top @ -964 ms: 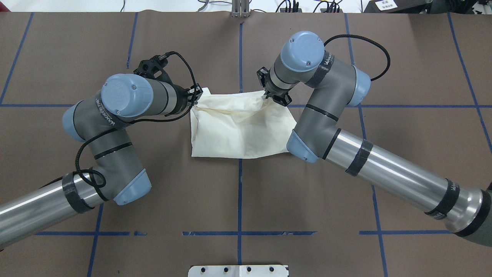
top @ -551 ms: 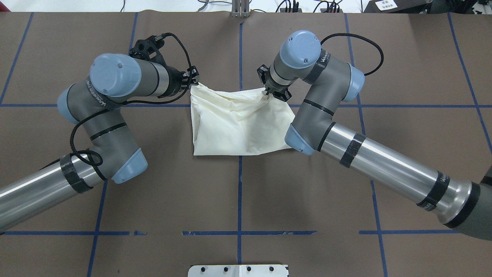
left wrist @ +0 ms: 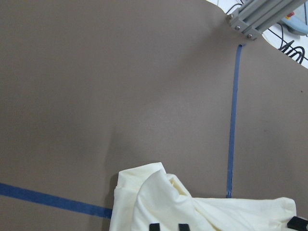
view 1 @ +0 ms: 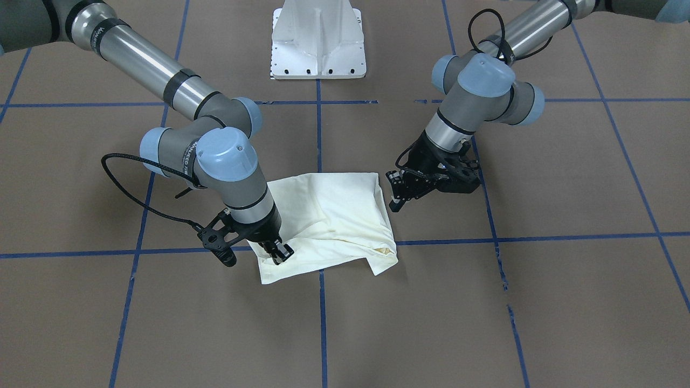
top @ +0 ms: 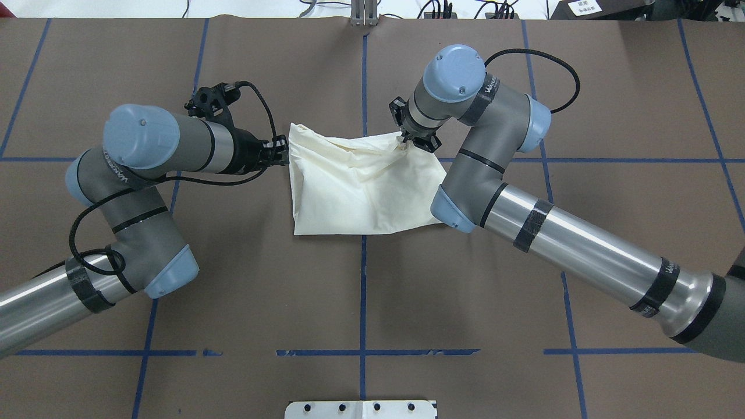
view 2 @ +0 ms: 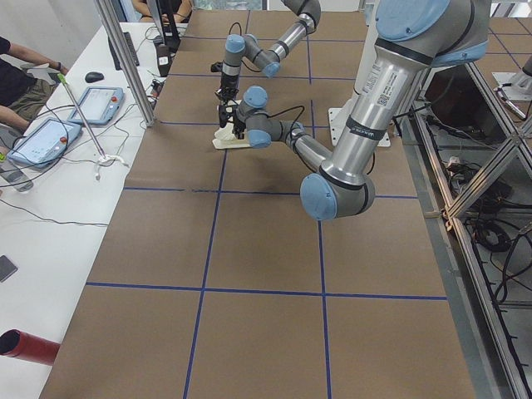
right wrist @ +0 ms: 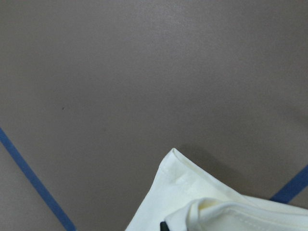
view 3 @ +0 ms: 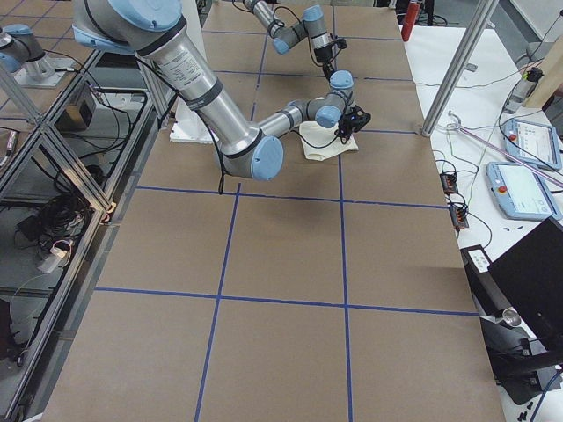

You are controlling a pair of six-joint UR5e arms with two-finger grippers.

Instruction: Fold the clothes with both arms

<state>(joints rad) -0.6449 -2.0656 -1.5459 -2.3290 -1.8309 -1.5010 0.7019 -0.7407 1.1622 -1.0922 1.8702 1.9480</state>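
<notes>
The cream shirt (top: 361,186) lies folded into a rumpled square at the table's middle, plain side up, also seen from across the table (view 1: 329,215). My right gripper (top: 403,144) is shut on the shirt's far right corner, holding it a little raised (view 1: 278,253). The right wrist view shows that hemmed shirt corner (right wrist: 192,197) over bare table. My left gripper (top: 285,153) is shut just off the shirt's left edge, not touching it (view 1: 393,193). In the left wrist view the shirt's far left corner (left wrist: 144,192) lies flat beyond the fingertips (left wrist: 154,226).
Blue tape lines (top: 363,291) grid the brown table cover. The white pedestal base (view 1: 318,48) stands at the robot's side. A side table holds tablets (view 2: 41,140), a person sits there (view 2: 17,75), and a red tube (view 2: 29,347) lies near.
My left gripper closed fully and moved a little to the left, beside the shirt's far left corner; that corner now rests on the table. The right gripper has moved a little lower.
</notes>
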